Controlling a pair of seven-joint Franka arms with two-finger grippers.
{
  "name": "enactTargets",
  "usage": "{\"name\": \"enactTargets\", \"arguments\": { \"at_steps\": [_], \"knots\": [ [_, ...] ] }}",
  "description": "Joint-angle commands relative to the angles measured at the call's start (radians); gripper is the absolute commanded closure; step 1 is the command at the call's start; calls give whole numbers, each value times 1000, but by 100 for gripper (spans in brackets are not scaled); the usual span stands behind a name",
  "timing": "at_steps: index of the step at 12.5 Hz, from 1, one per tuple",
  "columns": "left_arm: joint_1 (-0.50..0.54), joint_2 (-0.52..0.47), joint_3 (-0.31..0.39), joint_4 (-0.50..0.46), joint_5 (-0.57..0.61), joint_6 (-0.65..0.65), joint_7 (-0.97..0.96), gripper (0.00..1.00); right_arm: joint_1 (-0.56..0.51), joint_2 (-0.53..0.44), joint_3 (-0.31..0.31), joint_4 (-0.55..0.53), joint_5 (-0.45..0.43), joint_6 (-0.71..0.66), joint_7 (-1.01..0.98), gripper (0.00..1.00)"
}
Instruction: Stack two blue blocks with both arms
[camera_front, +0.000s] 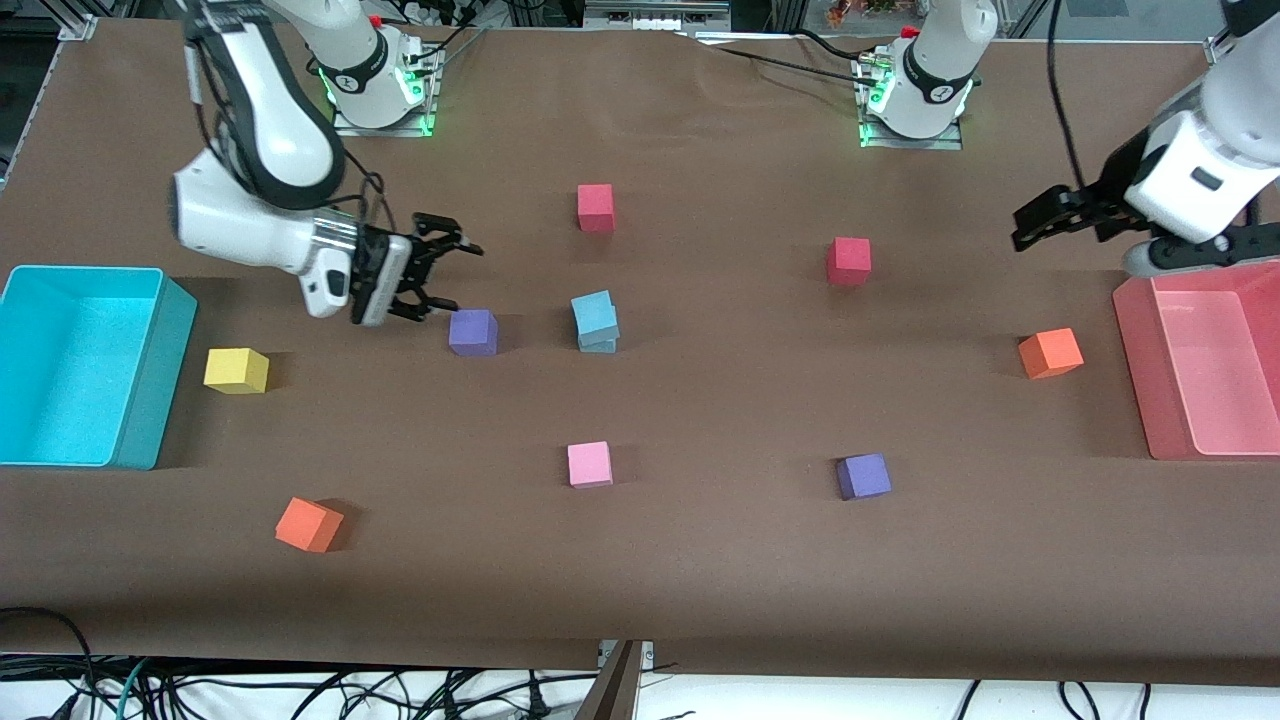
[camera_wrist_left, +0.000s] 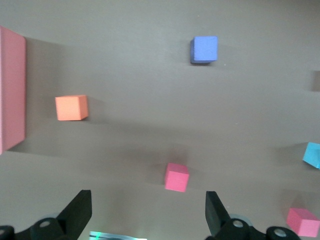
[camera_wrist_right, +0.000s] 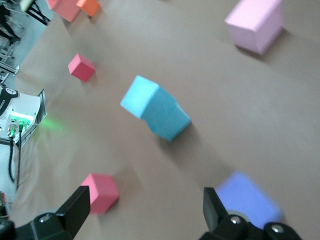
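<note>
I see open surface around the stacked blue blocks; only a purple cube stands beside them, by my right hand.

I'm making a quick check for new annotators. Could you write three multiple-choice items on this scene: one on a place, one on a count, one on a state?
1. Where is the upper blue block?
A. in the turquoise bin
B. on the lower blue block
C. beside the yellow cube

2. How many purple cubes are on the table?
A. one
B. two
C. four

3. The right end effector is:
A. open and empty
B. shut on a cube
C. out of view

Answers: 1 B, the blue cubes sit stacked. 2 B, one by the right end effector, one nearer the camera. 3 A, its fingers are spread with nothing between.
</note>
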Motion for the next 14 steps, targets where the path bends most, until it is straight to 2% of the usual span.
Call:
{"name": "enactTargets", "arguments": {
  "at_steps": [1, 3, 6, 8, 9, 10, 12, 14],
  "knots": [
    [11, -72, 2, -50, 53, -28, 67, 0, -78, -47, 9, 49, -242, -120, 232, 0],
    [11, -76, 25, -47, 52, -36, 90, 0, -126, -43, 9, 142, -451, -208, 393, 0],
    [11, -75, 27, -51, 46, -33, 103, 0, -130, -9, 11, 355, -776, -346, 714, 0],
    [11, -73, 27, -56, 43, -30, 101, 0, -132, -3, 17, 454, -919, -348, 934, 0],
    [11, -73, 27, -56, 41, -30, 101, 0, -133, 10, 21, 513, -972, -346, 1122, 0],
    [11, -73, 25, -56, 41, -30, 101, 0, -135, 19, 25, 564, -992, -346, 1237, 0],
    [11, -73, 25, -56, 41, -30, 101, 0, -150, 20, 31, 691, -975, -378, 1249, 0],
    [11, -73, 27, -56, 41, -30, 101, 0, -207, 19, 46, 794, -864, -490, 1254, 0]
  ]
}}
